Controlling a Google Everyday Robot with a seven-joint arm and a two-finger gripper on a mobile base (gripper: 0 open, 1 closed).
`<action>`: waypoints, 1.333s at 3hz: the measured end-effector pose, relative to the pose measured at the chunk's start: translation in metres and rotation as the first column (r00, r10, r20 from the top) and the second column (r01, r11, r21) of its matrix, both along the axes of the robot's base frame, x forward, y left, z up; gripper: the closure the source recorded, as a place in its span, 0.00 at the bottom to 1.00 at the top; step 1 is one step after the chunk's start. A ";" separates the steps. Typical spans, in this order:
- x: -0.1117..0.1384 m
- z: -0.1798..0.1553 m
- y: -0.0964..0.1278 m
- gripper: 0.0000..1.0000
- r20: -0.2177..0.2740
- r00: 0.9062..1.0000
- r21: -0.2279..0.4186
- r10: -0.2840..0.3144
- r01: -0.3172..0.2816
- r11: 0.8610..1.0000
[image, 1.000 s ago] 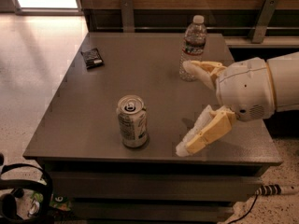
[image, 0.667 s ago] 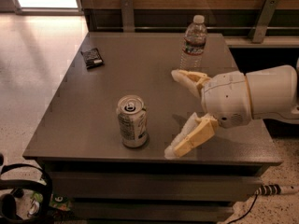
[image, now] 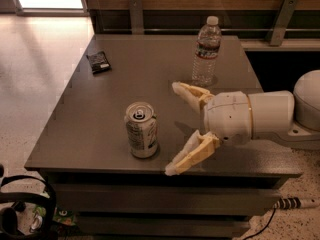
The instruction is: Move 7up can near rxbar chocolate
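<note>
The 7up can [image: 141, 129] stands upright near the front edge of the dark table [image: 140, 69], silver top with pull tab showing. The rxbar chocolate [image: 99, 62] lies flat in its dark wrapper at the table's far left. My gripper [image: 174, 129] is just right of the can, at about its height, with its two cream fingers spread wide: one finger [image: 189, 92] behind, the other [image: 192, 154] near the front edge. It is open and holds nothing; it does not touch the can.
A clear plastic water bottle [image: 206, 51] stands at the table's back right, behind my gripper. A wooden wall with metal brackets runs behind the table. A dark object [image: 22, 211] lies on the floor at the front left, and a cable at the front right.
My gripper has moved left across the table toward the can, fingers still spread. The can, bar and bottle have not moved.
</note>
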State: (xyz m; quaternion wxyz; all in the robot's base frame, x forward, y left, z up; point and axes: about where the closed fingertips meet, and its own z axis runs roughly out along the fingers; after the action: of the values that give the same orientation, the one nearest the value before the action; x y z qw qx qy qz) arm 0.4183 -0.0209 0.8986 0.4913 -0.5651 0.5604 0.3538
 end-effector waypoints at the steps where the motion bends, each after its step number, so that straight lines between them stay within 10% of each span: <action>1: 0.007 -0.014 0.017 0.00 -0.028 0.999 0.064 0.031 -0.029 0.997; 4: 0.020 -0.024 0.032 0.00 -0.061 0.995 0.171 0.073 -0.062 0.983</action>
State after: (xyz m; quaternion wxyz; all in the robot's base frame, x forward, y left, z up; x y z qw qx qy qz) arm 0.4383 0.0110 0.8742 0.5060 -0.5280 0.5252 0.4352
